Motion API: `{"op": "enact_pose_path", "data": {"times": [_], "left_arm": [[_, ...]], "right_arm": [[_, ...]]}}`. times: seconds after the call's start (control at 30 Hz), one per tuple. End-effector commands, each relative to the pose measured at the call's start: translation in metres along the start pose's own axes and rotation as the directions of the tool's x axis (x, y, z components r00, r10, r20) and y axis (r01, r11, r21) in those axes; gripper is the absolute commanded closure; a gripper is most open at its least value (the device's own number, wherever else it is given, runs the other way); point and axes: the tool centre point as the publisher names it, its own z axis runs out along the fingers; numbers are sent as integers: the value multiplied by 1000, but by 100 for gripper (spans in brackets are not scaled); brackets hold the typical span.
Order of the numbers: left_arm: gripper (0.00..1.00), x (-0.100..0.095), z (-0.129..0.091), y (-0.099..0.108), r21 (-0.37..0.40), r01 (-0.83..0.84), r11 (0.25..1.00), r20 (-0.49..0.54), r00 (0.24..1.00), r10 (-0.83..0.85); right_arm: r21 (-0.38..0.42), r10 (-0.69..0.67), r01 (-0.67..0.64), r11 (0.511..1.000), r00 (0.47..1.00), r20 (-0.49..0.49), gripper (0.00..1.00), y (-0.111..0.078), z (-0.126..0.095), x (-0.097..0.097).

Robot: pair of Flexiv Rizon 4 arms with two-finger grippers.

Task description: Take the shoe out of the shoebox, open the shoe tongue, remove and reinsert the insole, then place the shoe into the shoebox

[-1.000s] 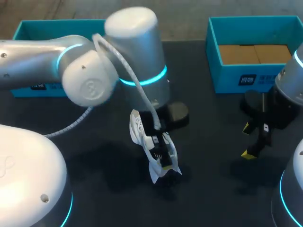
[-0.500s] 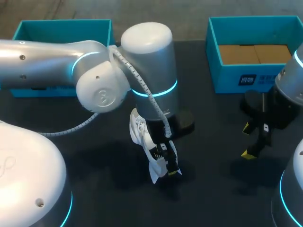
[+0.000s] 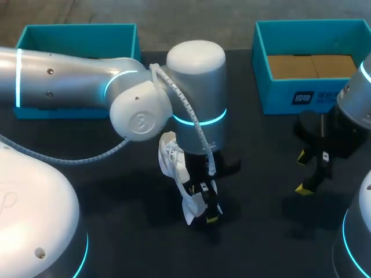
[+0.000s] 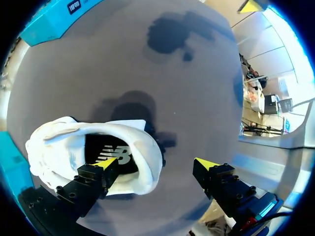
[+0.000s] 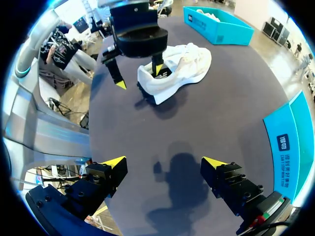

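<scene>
A white shoe (image 3: 173, 168) stands upright in the middle of the dark table. My left gripper (image 3: 207, 204) stands open at its heel end. In the left wrist view one fingertip (image 4: 106, 163) is inside the shoe's (image 4: 74, 152) mouth, just above the dark insole (image 4: 115, 153), and the other fingertip (image 4: 206, 163) is outside, past the heel wall. My right gripper (image 3: 304, 172) hangs open over bare table at the right, holding nothing. From the right wrist view, my right gripper (image 5: 164, 161) looks across at the shoe (image 5: 179, 66) and my left gripper (image 5: 139, 78).
A teal shoebox (image 3: 75, 36) stands at the back left, partly behind my left arm. A second teal box (image 3: 313, 92) with brown cardboard inside stands at the back right. Bare table lies between the shoe and my right gripper.
My left arm has swung to the right and its gripper has moved slightly down along the shoe toward the heel. The shoe and the right arm have stayed still.
</scene>
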Motion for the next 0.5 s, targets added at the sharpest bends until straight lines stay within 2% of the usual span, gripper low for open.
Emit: {"op": "enact_pose_path", "data": {"times": [0.03, 0.23, 0.5], "left_arm": [[0, 1, 15, -2, 3, 12, 1000, 10, 1000, -12], [0, 4, 27, -3, 9, 19, 1000, 43, 999, -19], [0, 7, 33, -5, 32, 29, 999, 103, 994, -32]], "right_arm": [[0, 1, -1, 1000, 1000, 3, 0, -1, 1, 1], [0, 1, -1, 1000, 1000, 3, 0, -1, 1, 1], [0, 1, -1, 1000, 1000, 3, 0, -1, 1, 1]]}}
